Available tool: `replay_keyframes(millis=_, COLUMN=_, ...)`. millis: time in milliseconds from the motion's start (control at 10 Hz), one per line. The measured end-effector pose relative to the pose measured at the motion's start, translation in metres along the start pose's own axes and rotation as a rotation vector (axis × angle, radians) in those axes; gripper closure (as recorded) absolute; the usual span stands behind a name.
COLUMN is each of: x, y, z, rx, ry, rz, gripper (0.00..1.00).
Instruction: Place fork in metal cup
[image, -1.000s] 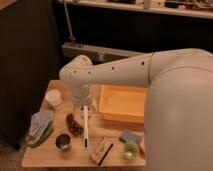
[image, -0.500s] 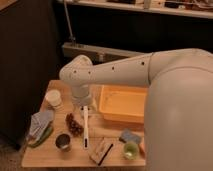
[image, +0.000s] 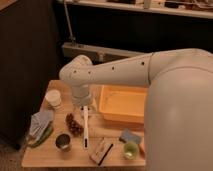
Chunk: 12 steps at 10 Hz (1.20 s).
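The gripper (image: 83, 104) hangs over the table (image: 37, 157), behind the metal cup (image: 63, 141); whether it grasps anything cannot be told, and the fork cannot be picked out, perhaps hidden beneath the wrist. The step likely calls for lowering the fork upright over the cup's mouth, clear of the long white utensil (image: 85, 129) just beside it. Nothing stands in the metal cup; the yellow tray (image: 125, 105) looks bare; the contents of the white cup (image: 53, 98) and green cup (image: 130, 150) are unclear.

Table (image: 44, 156) carries metal cup (image: 63, 141), tray (image: 123, 105); end effector (image: 84, 105) above.
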Motion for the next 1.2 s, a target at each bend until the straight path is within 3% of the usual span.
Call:
replay_keyframes(millis=1000, x=0.0, y=-0.002, z=-0.002, rx=0.003, ry=-0.006, rz=0.006, gripper=0.35)
replay_keyframes(millis=1200, x=-0.004, y=-0.026, z=-0.02, rx=0.02, ry=-0.047, rz=0.058, gripper=0.35)
